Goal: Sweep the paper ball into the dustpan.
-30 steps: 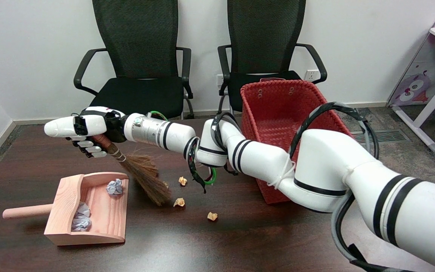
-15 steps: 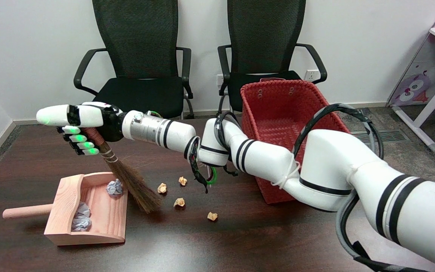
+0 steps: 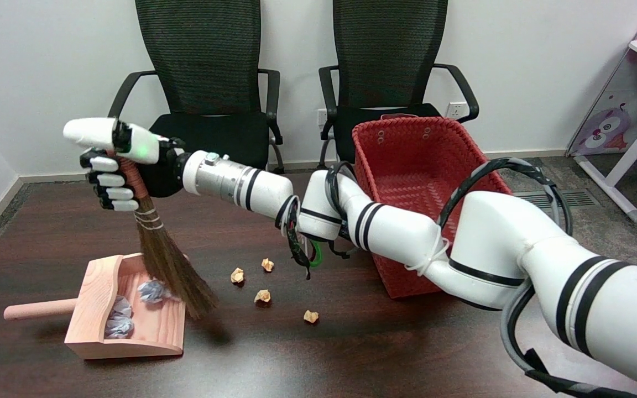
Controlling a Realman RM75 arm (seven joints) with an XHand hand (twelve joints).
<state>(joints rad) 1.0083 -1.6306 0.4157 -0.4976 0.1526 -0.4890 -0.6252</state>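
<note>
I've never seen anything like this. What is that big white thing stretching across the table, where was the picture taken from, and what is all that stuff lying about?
The white thing is a robot's right arm, reaching in from the lower right. It ends in a black-and-white right hand with fingers, steered remotely by a person. The picture comes from a camera at the robot's head, looking down and across the dark table.

The hand grips a small broom by its handle, bristles hanging down by the open edge of a wooden dustpan. Grey paper balls lie inside the dustpan. Four small tan paper balls are scattered on the table to the broom's right. A red woven basket stands further right, partly behind the arm. Two black office chairs wait behind the table.
</note>
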